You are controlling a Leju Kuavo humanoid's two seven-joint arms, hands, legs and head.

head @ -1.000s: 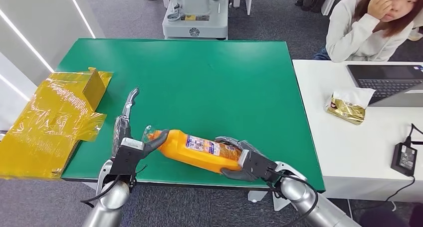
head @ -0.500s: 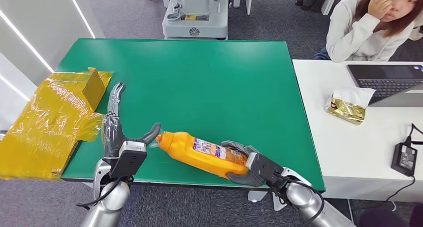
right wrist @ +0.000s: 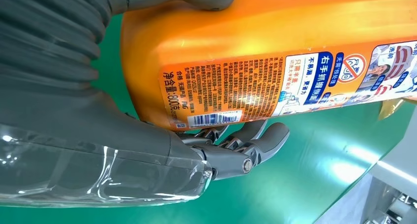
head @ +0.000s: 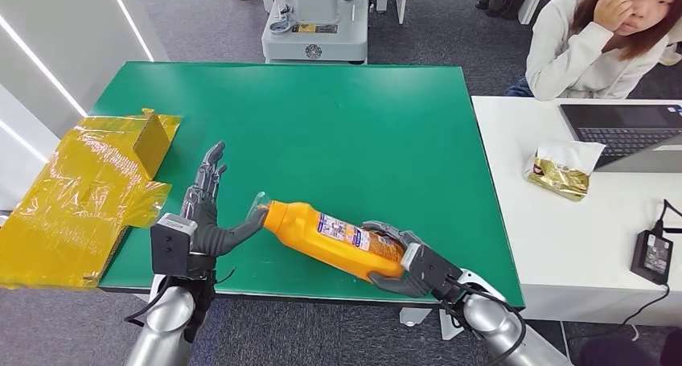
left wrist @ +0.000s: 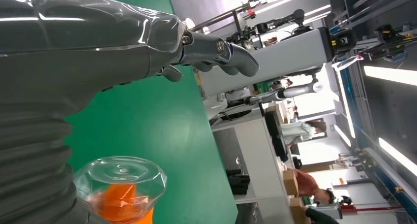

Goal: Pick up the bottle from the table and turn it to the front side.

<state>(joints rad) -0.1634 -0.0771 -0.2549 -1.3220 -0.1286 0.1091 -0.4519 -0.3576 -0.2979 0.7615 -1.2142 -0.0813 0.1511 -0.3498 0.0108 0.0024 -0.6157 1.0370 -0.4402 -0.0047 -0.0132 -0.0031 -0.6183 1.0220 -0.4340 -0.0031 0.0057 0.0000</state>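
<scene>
An orange bottle with a clear cap is held slanted above the green table near its front edge, its printed label facing up. My right hand grips its base end, thumb on one side and fingers wrapped around the other. The right wrist view shows the bottle with barcode and small print, and my fingers curled around it. My left hand is spread open beside the cap, its thumb reaching to the cap. The clear cap sits close to that hand in the left wrist view.
A yellow film-wrapped box overhangs the table's left edge. A white table on the right carries a laptop, a gold packet and a power adapter. A person sits at the back right. A machine base stands behind.
The bottle has shifted slightly right and away from the edge in my right hand. My left hand has turned and come toward the cap, thumb now at it.
</scene>
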